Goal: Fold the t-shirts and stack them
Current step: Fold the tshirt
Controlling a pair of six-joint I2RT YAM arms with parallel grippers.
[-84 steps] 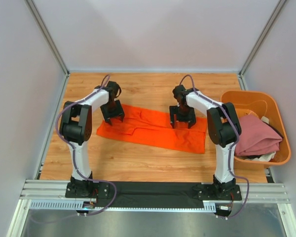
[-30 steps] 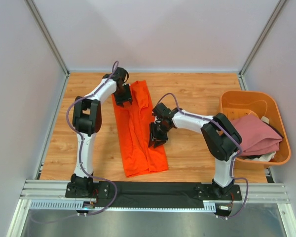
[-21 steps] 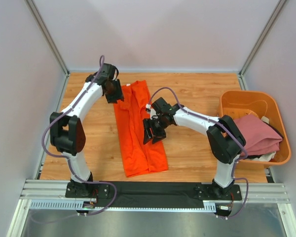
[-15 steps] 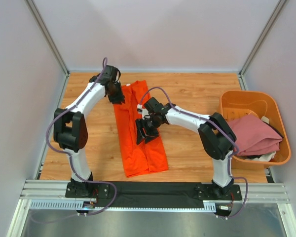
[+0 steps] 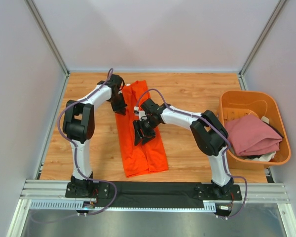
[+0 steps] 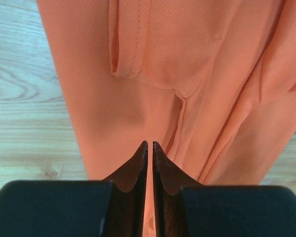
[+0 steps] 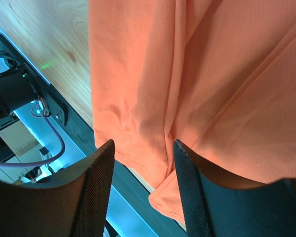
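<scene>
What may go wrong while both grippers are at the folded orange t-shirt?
The left gripper is nearly shut at the left edge of the orange t-shirt; it might pinch only one layer, so the fold opens. The right gripper stands open over creased cloth and might bunch it. The near hem lies close to the table edge; a pull may drag it off.

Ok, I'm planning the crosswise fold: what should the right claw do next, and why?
Probably lower and close on the orange t-shirt: the right claw hangs open over its middle, while the left claw looks shut just above the cloth near its far end.
</scene>
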